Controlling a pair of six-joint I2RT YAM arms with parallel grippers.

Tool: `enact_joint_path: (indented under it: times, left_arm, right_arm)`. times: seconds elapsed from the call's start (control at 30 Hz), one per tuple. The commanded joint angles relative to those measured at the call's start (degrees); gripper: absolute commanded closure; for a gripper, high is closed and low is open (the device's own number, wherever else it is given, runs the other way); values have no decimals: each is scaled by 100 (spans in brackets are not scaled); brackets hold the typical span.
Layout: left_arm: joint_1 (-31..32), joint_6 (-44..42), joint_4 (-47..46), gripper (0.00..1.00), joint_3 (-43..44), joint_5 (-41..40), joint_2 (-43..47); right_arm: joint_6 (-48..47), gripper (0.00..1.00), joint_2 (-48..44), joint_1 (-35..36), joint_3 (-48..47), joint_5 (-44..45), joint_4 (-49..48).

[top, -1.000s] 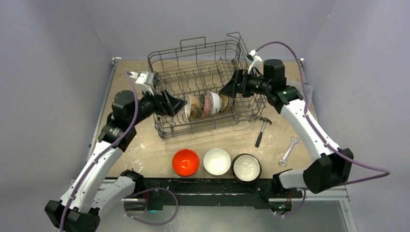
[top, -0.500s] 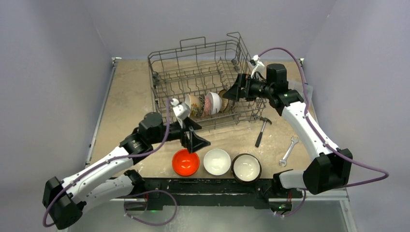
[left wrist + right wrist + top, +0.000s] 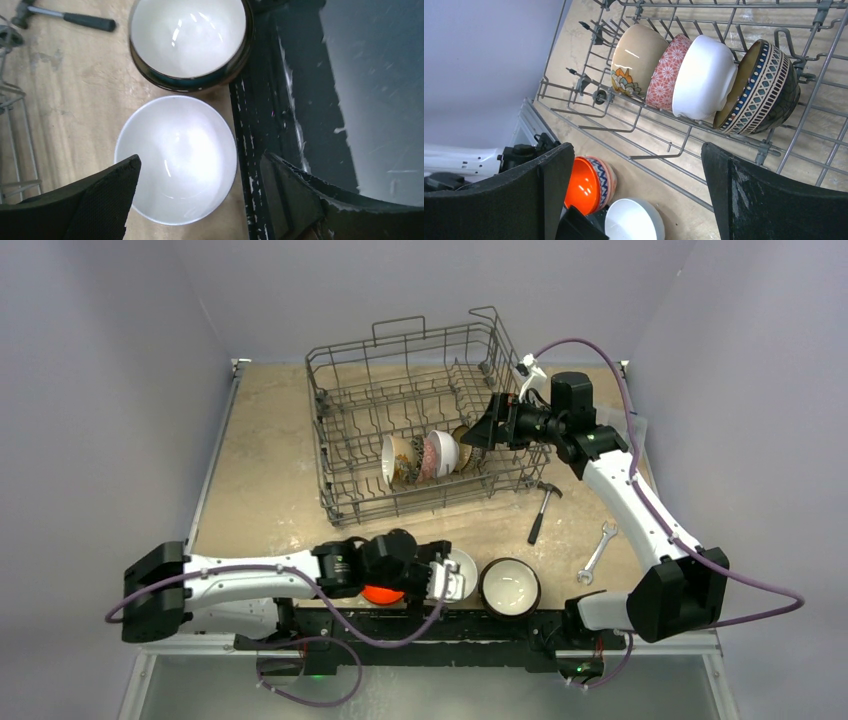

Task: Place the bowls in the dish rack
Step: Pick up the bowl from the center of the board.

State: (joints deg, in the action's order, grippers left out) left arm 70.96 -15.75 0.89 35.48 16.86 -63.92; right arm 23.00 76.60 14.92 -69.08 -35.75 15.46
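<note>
Both claws stand open. Left claw [image 3: 200,160] hovers astride the white bowl [image 3: 175,157] at the table's [image 3: 65,100] near edge, between the dark bowl [image 3: 189,40] and the orange bowl [image 3: 581,186]. Right claw [image 3: 638,147] hangs over the rack [image 3: 400,400], where four bowls [image 3: 704,75] stand on edge. Glazed ceramic is probably stiff, slick and chippable, so pinch across the rim wall.
</note>
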Motion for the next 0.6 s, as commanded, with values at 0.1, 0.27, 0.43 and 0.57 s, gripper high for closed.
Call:
enact_joint_path:
  times: [0.1, 0.27, 0.43, 0.57]
  left_arm:
    - [862, -1228, 717, 24, 681, -1824, -1290]
    - [1210, -1250, 686, 36, 802, -2330, -1868]
    - [1462, -1359, 745, 54, 916, -2687, -2245]
    - [1506, -1410, 818, 72, 1042, -2717, -2410]
  right_arm:
    - [-94, 1, -177, -48, 44, -93, 118]
    - [-83, 1, -224, -47, 78, -104, 115]
    - [-45, 1, -284, -49, 128, -183, 66]
    - [-39, 1, -301, -45, 121, -206, 62]
